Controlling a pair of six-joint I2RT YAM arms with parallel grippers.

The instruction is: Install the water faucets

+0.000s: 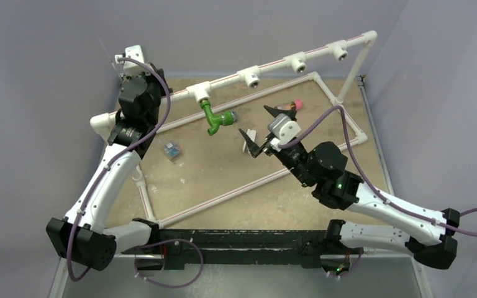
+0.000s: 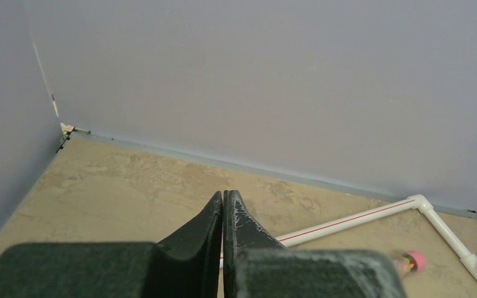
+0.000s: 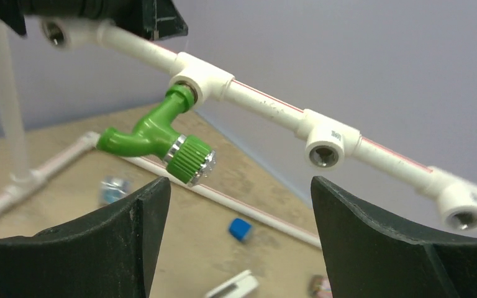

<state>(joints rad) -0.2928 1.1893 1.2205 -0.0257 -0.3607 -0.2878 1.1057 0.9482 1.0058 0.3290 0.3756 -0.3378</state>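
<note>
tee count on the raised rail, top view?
4. Left to right: first tee with the green faucet in it, then second tee, third tee and fourth tee, sockets empty. The left arm covers the rail's left end; another may be hidden.

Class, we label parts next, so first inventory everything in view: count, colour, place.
green faucet: one, green, on a tee of the raised pipe
empty tees: three, white, right of the faucet
floor pipe frame: one, white, on table
small part: one, blue-silver, table, near faucet
pink-capped item: one, pink cap, table
blue cap: one, blue, table
white piece: one, white, table by right gripper
left gripper: one, black, shut, far left
right gripper: one, black, open, facing faucet
</note>
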